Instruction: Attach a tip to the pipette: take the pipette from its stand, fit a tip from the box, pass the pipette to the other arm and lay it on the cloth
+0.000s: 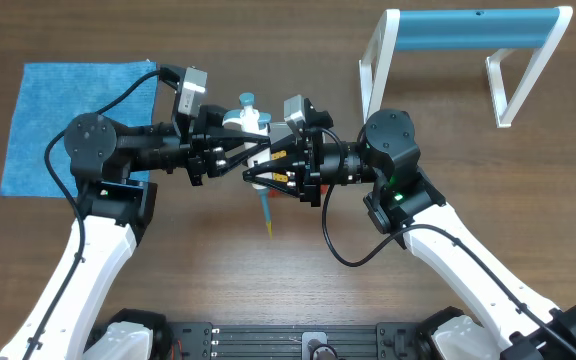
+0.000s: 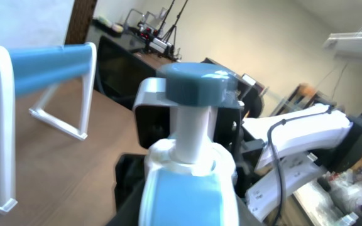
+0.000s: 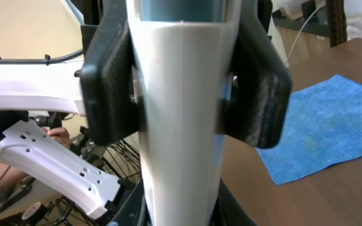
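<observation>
Clamping pipette (image 1: 253, 122) in left claw (image 1: 232, 150), right claw (image 1: 268, 173) beside

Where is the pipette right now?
In the top view, the white and blue plastic pipette is over the middle of the brown wooden table, between the left tool and the right tool, right of the blue cloth.

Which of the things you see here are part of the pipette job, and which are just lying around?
Part of the job: pipette, yellow tip, blue cloth, white-and-blue stand.
Just lying about: dark desk with gear on it, in the room behind.
</observation>
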`<state>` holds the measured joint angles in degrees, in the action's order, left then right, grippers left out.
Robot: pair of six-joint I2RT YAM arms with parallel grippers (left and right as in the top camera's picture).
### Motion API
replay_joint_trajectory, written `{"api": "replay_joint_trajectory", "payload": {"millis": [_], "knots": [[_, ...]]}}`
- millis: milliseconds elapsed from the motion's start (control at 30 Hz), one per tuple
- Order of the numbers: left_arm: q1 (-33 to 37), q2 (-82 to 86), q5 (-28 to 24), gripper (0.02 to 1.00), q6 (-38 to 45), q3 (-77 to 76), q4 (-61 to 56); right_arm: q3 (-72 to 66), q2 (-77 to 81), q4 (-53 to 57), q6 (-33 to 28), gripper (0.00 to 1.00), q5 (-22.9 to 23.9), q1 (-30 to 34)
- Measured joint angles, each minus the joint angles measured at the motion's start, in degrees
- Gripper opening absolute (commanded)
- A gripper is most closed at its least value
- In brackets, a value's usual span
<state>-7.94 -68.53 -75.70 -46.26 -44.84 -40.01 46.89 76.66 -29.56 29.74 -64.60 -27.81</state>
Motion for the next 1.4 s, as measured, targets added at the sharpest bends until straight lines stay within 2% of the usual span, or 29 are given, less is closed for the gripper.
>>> {"api": "replay_joint_trajectory", "payload": {"millis": [33,100,133,167,200,233,267,467,567,833,933,1033,1133,1167,1200,1233,1267,1333,1367,1400], "knots": [[0.0,0.0,0.0,0.027,0.5,0.0,0.1,0.0,0.0,0.0,0.2,0.077,-0.1,0.0],[0.0,-0.1,0.0,0.027,0.6,0.0,0.1,0.0,0.0,0.0,0.2,0.077,-0.1,0.0],[0.0,-0.1,0.0,0.027,0.6,0.0,0.1,0.0,0.0,0.0,0.2,0.169,-0.1,0.0],[0.0,-0.1,0.0,0.027,0.6,0.0,0.1,0.0,0.0,0.0,0.2,0.338,-0.1,0.0],[0.0,-0.1,0.0,0.027,0.6,0.0,0.1,0.0,0.0,0.0,0.2,0.463,-0.1,0.0],[0.0,-0.1,0.0,0.027,0.7,0.0,0.1,0.0,0.0,0.0,0.6,0.671,-0.1,0.0],[0.0,-0.1,0.0,0.027,0.1,0.0,0.3,0.0,0.0,-0.1,-0.1,0.746,-0.1,-0.1],[0.0,0.0,0.0,0.027,-1.1,0.0,0.3,0.0,0.0,0.0,-0.5,0.755,1.0,0.3],[0.6,0.0,0.0,0.025,-1.4,0.0,0.3,0.0,0.0,0.0,-0.5,0.759,1.4,2.5],[10.6,0.0,-0.9,0.027,-1.4,0.0,0.3,0.0,-0.3,0.0,-0.5,0.759,-2.5,13.2],[13.3,0.0,-1.1,0.027,-1.4,0.0,0.3,0.0,-1.3,0.0,-0.5,0.759,-2.6,18.3],[19.8,0.0,-0.6,0.027,-1.4,0.0,0.8,0.0,-1.5,0.0,-0.5,0.761,-1.6,21.1],[24.4,-0.1,2.0,0.034,-1.3,0.0,1.0,0.2,-1.7,5.3,-3.9,0.761,3.7,21.9],[25.4,0.0,3.1,0.04,-1.2,0.0,1.8,0.3,-2.1,10.3,-6.3,0.761,7.4,21.8],[27.1,-0.1,5.2,0.049,-0.2,-0.1,4.9,0.4,-2.5,17.4,-10.8,0.761,15.3,21.8],[27.6,-0.2,6.4,0.053,0.4,-0.2,7.1,0.4,-2.8,19.5,-12.3,0.761,18.5,21.6],[28.1,0.0,8.3,0.056,2.2,-0.8,13.7,0.3,-3.6,22.5,-14.7,0.763,25.1,21.0],[28.7,-0.2,14.1,0.053,8.3,-1.3,28.3,0.2,-7.1,23.9,-19.2,0.779,39.9,18.6],[28.8,-0.3,15.7,0.056,10.0,-1.4,31.9,0.2,-8.5,23.9,-20.3,0.851,44.5,17.7],[28.8,-0.3,18.5,0.056,13.6,-1.6,39.7,0.2,-12.5,23.7,-22.3,0.851,52.9,16.1]]}}
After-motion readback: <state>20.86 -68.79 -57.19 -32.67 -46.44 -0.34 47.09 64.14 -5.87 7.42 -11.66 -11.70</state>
